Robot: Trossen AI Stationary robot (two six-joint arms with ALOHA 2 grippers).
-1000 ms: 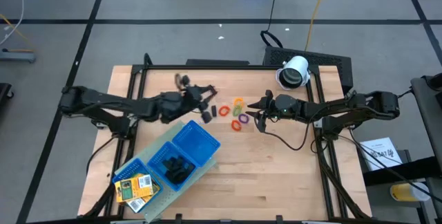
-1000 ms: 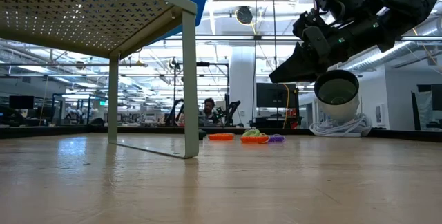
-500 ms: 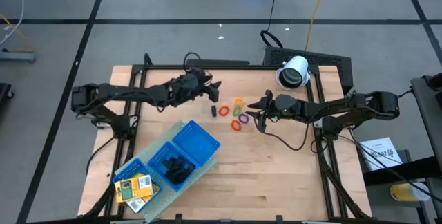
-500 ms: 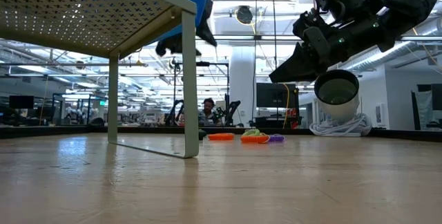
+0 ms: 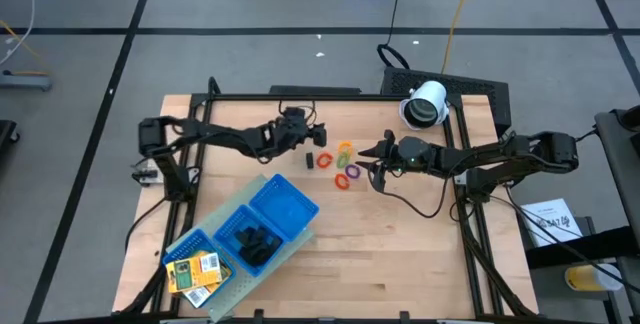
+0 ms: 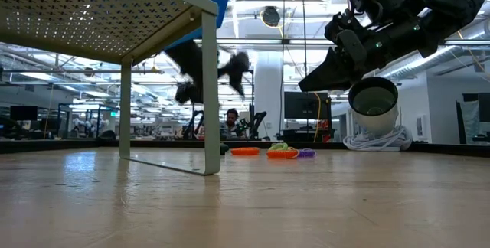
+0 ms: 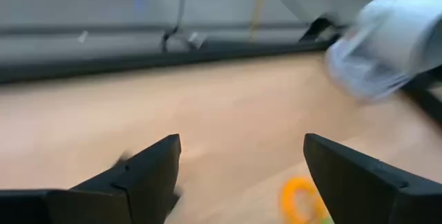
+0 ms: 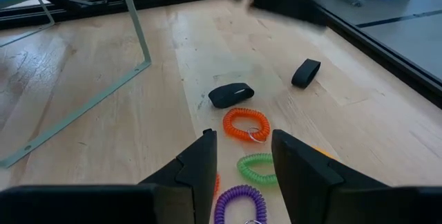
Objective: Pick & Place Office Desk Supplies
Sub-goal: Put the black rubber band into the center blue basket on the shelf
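So there's two black clip pieces (image 8: 231, 95) lying flat on the wood, right next to a loose bunch of little coil rings (image 5: 344, 167) in orange, green, purple and yellow. More black clips (image 5: 254, 241) are piled in the middle tray compartment, and two yellow printed packs (image 5: 192, 270) sit side by side in the end one.

Your left arm reaches in from the left edge of the worktop (image 5: 400, 244), stretched low across its far half. Your left tool (image 5: 303, 129) hangs above the boards near the middle of that far half, fingers (image 7: 148, 172) spread wide with nothing between them. Your right arm comes in from the right edge of the worktop, elbow out over the edge. Your right tool (image 5: 372, 154) points toward the left one, well apart from it, hovering off the surface, fingers (image 8: 200, 162) partly parted and empty.
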